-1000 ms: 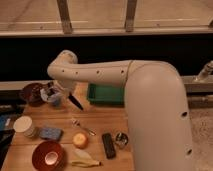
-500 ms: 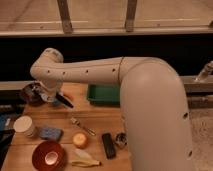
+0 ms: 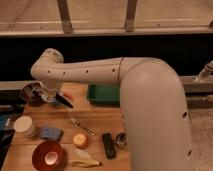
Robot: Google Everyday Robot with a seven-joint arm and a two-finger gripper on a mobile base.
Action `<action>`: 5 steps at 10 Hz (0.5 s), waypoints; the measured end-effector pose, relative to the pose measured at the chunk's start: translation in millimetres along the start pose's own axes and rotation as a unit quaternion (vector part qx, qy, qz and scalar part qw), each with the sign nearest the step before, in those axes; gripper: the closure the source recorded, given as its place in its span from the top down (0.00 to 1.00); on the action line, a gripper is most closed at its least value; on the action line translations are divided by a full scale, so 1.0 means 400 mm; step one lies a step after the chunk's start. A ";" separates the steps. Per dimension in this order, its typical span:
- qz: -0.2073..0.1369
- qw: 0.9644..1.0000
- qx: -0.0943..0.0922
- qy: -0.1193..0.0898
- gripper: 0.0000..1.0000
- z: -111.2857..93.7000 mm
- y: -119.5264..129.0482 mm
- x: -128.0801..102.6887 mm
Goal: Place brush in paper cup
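Observation:
My gripper (image 3: 49,96) hangs over the back left of the wooden table, at the end of the big white arm that reaches in from the right. It is shut on the brush (image 3: 63,102), a slim black stick that juts out down and to the right of the fingers. The paper cup (image 3: 23,126), short and cream-white, stands upright near the left edge of the table. It is in front of and below the gripper, well apart from the brush.
A dark bowl (image 3: 29,93) sits just left of the gripper. A green tray (image 3: 102,94) lies at the back. A blue sponge (image 3: 50,133), silver utensil (image 3: 82,126), orange fruit (image 3: 80,140), black block (image 3: 108,145), red bowl (image 3: 48,155) and banana (image 3: 85,162) fill the front.
The arm has swung to the left along the back of the table, carrying the brush with it. The cup and the other items have stayed put.

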 end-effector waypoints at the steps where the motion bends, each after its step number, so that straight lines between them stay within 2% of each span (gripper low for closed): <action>1: -0.014 1.000 -0.008 -0.004 0.00 0.005 0.041 -0.015; 3: -0.043 0.999 -0.021 -0.014 0.00 0.011 0.116 -0.045; 5: -0.076 0.996 -0.036 -0.023 0.00 0.022 0.201 -0.079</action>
